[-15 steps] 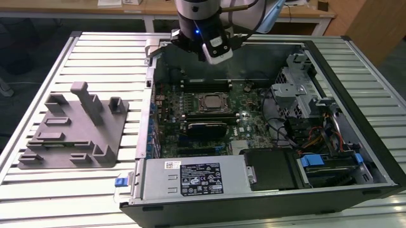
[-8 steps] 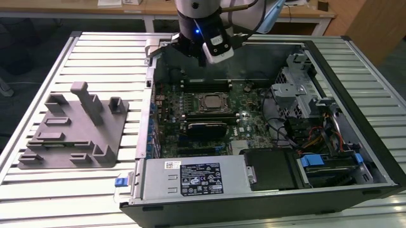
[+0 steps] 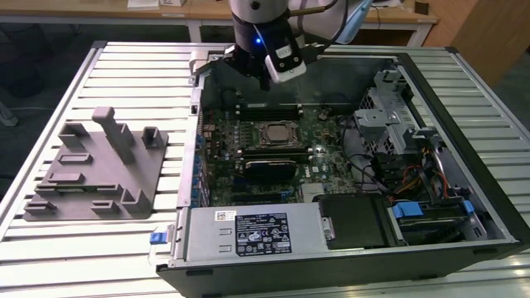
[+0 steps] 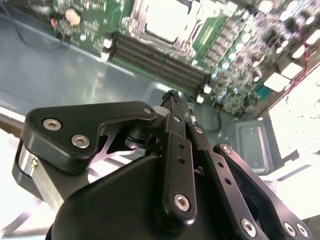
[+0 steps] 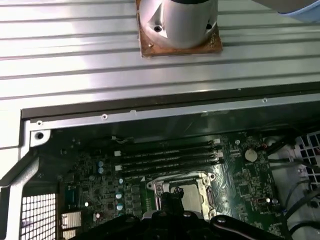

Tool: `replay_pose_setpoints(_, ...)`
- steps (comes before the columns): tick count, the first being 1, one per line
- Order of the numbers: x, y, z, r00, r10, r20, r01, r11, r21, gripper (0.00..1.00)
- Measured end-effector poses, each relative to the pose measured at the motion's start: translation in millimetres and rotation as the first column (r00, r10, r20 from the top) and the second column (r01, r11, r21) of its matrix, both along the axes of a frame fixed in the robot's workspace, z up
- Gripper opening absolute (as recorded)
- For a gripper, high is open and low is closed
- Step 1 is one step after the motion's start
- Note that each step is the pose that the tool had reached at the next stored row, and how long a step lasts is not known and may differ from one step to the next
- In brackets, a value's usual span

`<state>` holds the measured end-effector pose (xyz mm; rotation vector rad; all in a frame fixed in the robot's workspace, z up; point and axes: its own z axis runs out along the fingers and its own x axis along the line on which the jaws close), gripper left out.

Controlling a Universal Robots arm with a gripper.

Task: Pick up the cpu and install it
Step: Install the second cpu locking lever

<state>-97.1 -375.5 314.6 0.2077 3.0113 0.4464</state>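
— How do the jaws (image 4: 172,97) stand?
— In the second wrist view the two black fingers (image 4: 175,150) run together to one tip with no gap between them and nothing held, so they are closed and empty. In the exterior view the jaws (image 3: 267,84) hang over the far end of the open computer case (image 3: 463,245), above the motherboard (image 3: 319,158).
— And the cpu?
— The cpu (image 3: 276,132) sits flat in its socket (image 3: 258,141) on the motherboard, inside the metal frame. In the second wrist view the cpu (image 4: 167,20) shows pale beyond the fingertip, with the memory slots (image 4: 160,62) between. In the first wrist view the cpu (image 5: 189,196) lies just past the tip.
— What lies outside the case?
— A grey fixture plate (image 3: 95,167) with upright posts rests on the ribbed worktop (image 3: 133,68), towards the exterior view's left, well apart from the jaws.
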Motion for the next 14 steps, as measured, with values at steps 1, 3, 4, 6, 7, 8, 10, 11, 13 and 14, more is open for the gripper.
replay_pose_setpoints(1,0.1,0.0,0.0,1.0,-0.003,0.0001,0.003,0.9999,-0.0126,0.11)
replay_pose_setpoints(3,0.8,-0.1,0.0,1.0,-0.008,0.0001,0.008,0.9995,-0.0298,0.11)
replay_pose_setpoints(4,1.4,-0.1,-0.1,0.9999,-0.011,0.0002,0.011,0.9993,-0.0369,0.11)
replay_pose_setpoints(6,3.5,-0.1,-0.4,0.9999,-0.014,0.0003,0.014,0.9987,-0.049,0.11)
replay_pose_setpoints(7,5.2,-0.1,-0.7,0.9999,-0.015,0.0005,0.015,0.9984,-0.0539,0.11)
replay_pose_setpoints(8,6.9,-0.1,-1.1,0.9999,-0.016,0.0005,0.016,0.9982,-0.0581,0.11)
replay_pose_setpoints(10,9.7,0.0,-2.2,0.9999,-0.017,0.0006,0.017,0.9978,-0.0633,0.11)
replay_pose_setpoints(11,10.7,-0.1,-2.6,0.9998,-0.018,0.0007,0.018,0.9977,-0.0652,0.11)
replay_pose_setpoints(13,12.1,-0.6,-3.1,0.9998,-0.018,0.0008,0.018,0.9974,-0.0694,0.11)
replay_pose_setpoints(14,12.7,-0.9,-3.2,0.9998,-0.018,0.0008,0.018,0.9972,-0.0719,0.11)
